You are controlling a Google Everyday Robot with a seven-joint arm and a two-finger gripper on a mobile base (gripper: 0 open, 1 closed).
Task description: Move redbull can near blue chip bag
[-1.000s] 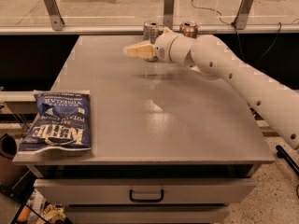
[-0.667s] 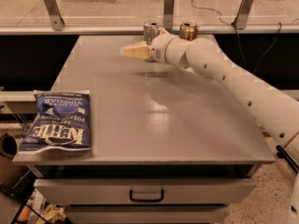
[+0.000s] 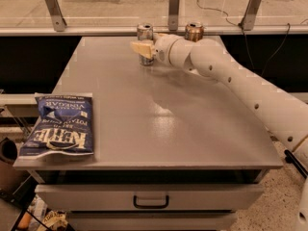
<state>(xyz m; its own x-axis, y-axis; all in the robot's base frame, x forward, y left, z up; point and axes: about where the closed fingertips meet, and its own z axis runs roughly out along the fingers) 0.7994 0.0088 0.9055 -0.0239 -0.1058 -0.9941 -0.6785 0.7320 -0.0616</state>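
Redbull can [image 3: 145,33]: slim silver-grey can, upright near the far edge of the grey table [image 3: 192,138], a little left of the table's middle line. Its shiny top and its base show; its middle band is covered by the pale beige claw [image 3: 140,47], which lies across the front of the can at mid-height and points toward the left of the view. Whether the claw is clamped on the can, or merely set against it, cannot be told from this view.

Arm [image 3: 250,90]: white and jointed. It enters from the lower right edge and rises diagonally over the right half of the table. It ends in a rounded wrist just right of the can, so the claw is held roughly level with the table.

Gold-bronze can [image 3: 194,31]: upright at the far edge, to the right of the redbull can and behind the wrist.

Blue chip bag [image 3: 60,126]: flat, dark blue with white lettering. It lies at the near left corner of the table, well apart from both cans.

Drawer [image 3: 86,196]: below the tabletop, shut, with a dark handle at its centre.
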